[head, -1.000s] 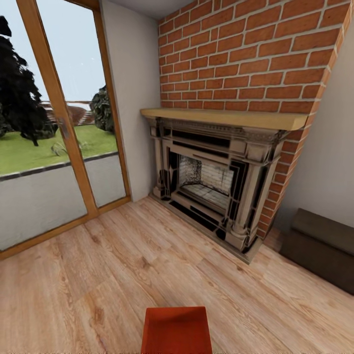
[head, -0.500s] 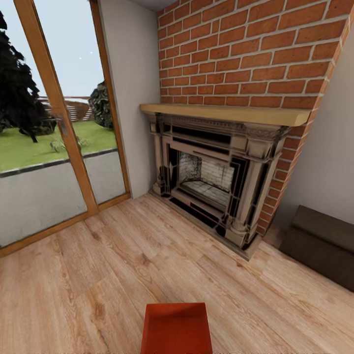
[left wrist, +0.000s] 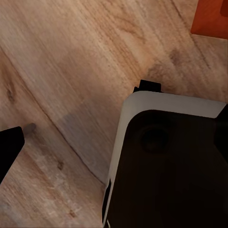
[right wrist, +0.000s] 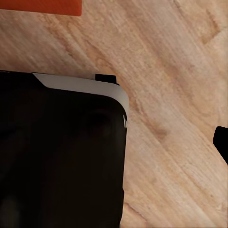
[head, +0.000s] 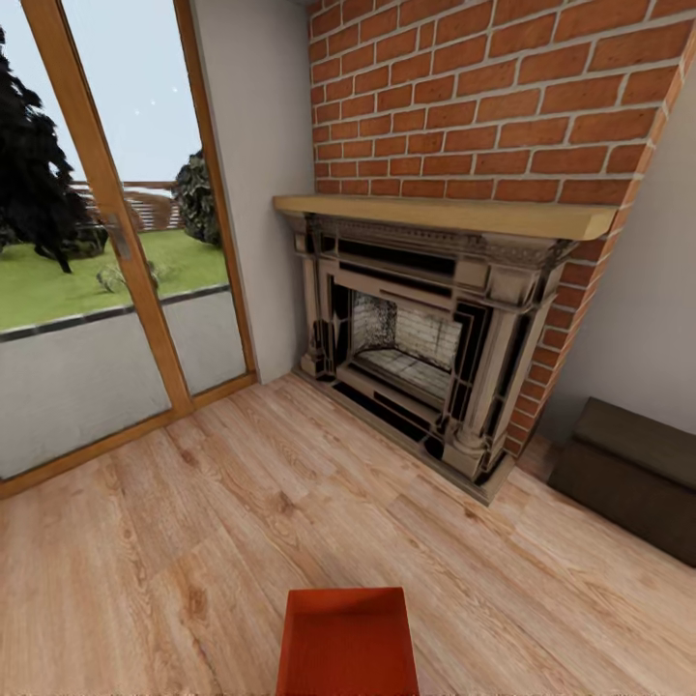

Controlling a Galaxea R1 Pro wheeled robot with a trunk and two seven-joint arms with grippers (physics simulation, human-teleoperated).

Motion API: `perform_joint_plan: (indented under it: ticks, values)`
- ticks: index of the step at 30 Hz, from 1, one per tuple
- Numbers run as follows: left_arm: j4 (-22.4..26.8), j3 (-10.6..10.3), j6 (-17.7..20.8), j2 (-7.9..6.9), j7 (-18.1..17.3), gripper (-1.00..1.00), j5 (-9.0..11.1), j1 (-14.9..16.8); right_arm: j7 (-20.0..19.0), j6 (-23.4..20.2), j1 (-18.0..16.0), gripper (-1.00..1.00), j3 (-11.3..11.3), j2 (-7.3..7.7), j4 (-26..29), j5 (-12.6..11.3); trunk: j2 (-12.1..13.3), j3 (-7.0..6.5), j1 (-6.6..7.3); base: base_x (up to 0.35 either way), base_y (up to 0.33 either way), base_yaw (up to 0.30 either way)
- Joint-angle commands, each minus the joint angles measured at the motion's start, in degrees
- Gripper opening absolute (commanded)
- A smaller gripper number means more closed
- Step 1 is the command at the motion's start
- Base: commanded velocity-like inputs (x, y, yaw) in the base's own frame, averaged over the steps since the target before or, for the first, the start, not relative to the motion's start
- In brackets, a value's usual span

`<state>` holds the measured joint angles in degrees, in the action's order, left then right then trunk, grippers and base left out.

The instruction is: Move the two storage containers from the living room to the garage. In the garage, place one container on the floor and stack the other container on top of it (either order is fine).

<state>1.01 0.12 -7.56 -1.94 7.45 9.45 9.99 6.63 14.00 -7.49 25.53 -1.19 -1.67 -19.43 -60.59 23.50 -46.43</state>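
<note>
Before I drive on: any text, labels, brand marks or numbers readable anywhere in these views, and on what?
None: no words, numbers or signs can be read.
The red-orange container on the wood floor is plain.
The brick chimney, fireplace, glass doors and brown bench carry no lettering.
The robot's base shows no marking.

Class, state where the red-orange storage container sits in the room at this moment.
In the head view, the storage container lies on the wood-plank floor at bottom centre, well in front of the fireplace, with the dark bench off to the right.
</note>
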Motion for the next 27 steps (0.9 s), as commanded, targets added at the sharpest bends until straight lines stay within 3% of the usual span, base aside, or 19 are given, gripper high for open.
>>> perform_joint_plan:
  ticks: [1,27]
  values:
    - [0.0,0.0,-0.2,0.0,0.0,1.0,0.4,0.0,0.1,0.3,-0.1,1.0,0.5,-0.04,-0.2,-0.4,0.0,0.15,0.0,0.0,0.0,0.0]
    - [0.0,0.0,-0.2,0.0,0.0,1.0,0.4,0.0,0.1,0.3,-0.1,1.0,0.5,-0.04,-0.2,-0.5,0.0,2.42,0.0,0.0,0.0,0.0]
